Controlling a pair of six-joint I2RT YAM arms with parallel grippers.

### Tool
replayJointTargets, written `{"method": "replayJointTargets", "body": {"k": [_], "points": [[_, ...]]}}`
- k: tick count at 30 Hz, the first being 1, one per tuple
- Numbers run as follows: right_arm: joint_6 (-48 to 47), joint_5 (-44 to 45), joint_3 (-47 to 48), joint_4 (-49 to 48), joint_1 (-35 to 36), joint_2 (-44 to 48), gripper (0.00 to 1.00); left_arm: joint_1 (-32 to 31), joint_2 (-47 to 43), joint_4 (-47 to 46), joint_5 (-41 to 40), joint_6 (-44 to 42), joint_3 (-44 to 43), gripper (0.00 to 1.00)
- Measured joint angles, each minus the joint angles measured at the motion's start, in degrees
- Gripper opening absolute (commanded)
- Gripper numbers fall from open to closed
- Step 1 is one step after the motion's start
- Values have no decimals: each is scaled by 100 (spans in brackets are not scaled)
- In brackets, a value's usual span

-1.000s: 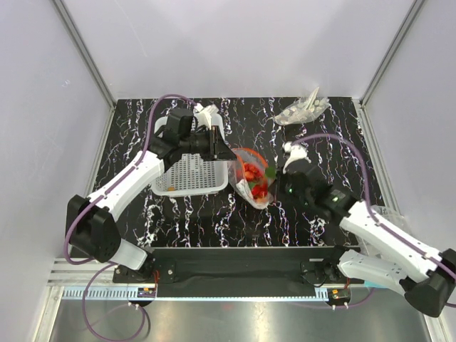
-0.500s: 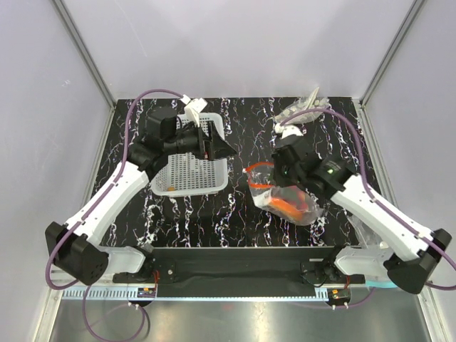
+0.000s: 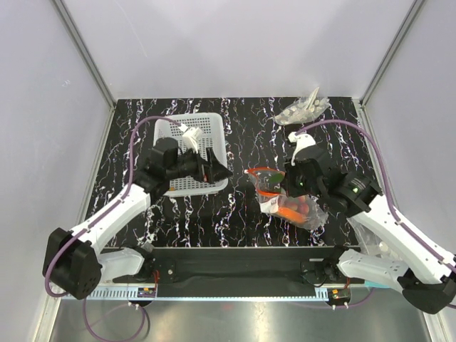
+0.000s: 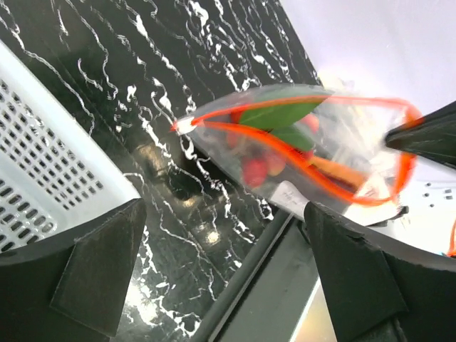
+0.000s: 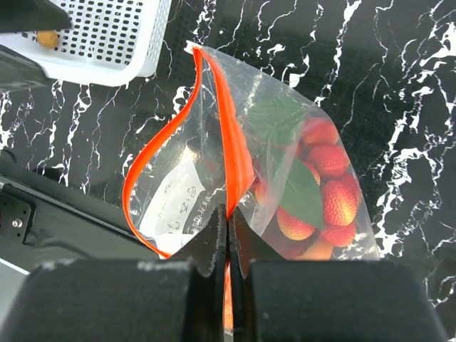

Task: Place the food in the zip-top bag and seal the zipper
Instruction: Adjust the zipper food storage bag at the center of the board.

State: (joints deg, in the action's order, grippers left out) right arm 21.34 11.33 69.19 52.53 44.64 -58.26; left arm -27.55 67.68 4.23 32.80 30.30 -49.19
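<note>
Jaws of right gripper clenched on the zipper of the zip-top bag, forearm sloped down toward the table. Jaws of left gripper spread wide, holding nothing, elbow bent; white basket at their left, bag mouth ahead, apart. Food inside the bag, just beyond the right jaws.

walls: plain pale panels | table: black, white-veined | corners: metal posts
</note>
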Motion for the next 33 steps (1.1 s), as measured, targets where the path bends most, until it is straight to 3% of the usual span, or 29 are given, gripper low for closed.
{"method": "replayJointTargets", "body": {"k": [6,15,23,33], "points": [[-98,81,0,201,0,350,0,-256,-125,-1845,-245,155,1082,99],[-238,92,-96,44,0,1047,0,-1049,258,-3560,-835,-334,1176,99],[-396,-273,535,-216,0,533,0,-914,129,-4365,-885,-769,1375,99],[-479,-887,713,-905,0,-7,0,-50,-1388,-4782,-1056,-682,2522,99]]}}
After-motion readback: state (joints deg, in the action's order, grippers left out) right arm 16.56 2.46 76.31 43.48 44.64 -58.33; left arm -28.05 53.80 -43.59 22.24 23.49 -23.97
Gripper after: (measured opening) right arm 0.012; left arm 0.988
